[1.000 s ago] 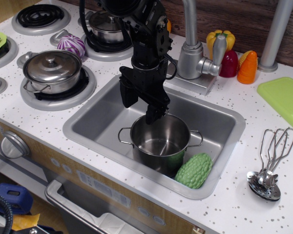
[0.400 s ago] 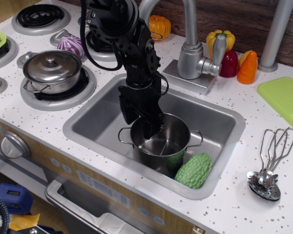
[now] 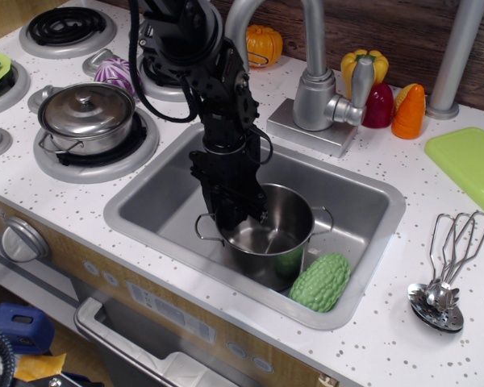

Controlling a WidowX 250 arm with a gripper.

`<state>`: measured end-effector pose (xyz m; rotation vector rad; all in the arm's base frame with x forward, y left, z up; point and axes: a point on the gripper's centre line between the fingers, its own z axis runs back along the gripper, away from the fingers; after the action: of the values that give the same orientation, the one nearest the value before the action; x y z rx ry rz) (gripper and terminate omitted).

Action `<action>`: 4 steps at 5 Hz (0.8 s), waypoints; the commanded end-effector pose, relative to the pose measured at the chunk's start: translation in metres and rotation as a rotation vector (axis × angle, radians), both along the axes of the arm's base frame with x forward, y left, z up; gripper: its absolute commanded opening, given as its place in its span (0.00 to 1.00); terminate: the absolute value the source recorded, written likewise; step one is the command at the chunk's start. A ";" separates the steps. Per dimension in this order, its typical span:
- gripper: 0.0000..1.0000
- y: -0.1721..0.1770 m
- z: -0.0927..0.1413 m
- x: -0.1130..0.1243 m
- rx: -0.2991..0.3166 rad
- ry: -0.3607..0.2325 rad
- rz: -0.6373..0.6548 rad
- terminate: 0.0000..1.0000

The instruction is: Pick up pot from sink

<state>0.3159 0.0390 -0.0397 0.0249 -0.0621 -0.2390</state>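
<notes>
Down in the grey metal sink (image 3: pixel 145 205) I see the pot (image 3: pixel 276 234), tall, straight-sided polished steel with thin wire loop handles, standing upright near the front wall. My black gripper (image 3: pixel 235 216) straddles its left rim, one finger inside and one outside; whether it clamps the wall yet I cannot tell. Touching the pot's right side lies a knobbly green gourd (image 3: pixel 321 282). White speckled counter (image 3: pixel 387 322) surrounds the basin.
</notes>
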 end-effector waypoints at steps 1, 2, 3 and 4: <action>0.00 0.001 0.067 0.007 0.060 -0.089 0.042 0.00; 0.00 0.006 0.090 0.004 0.065 -0.088 0.069 0.00; 0.00 0.014 0.106 0.002 0.095 -0.109 0.066 0.00; 0.00 0.018 0.122 0.005 0.123 -0.124 0.044 0.00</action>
<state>0.3176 0.0550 0.0628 0.1531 -0.1060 -0.2359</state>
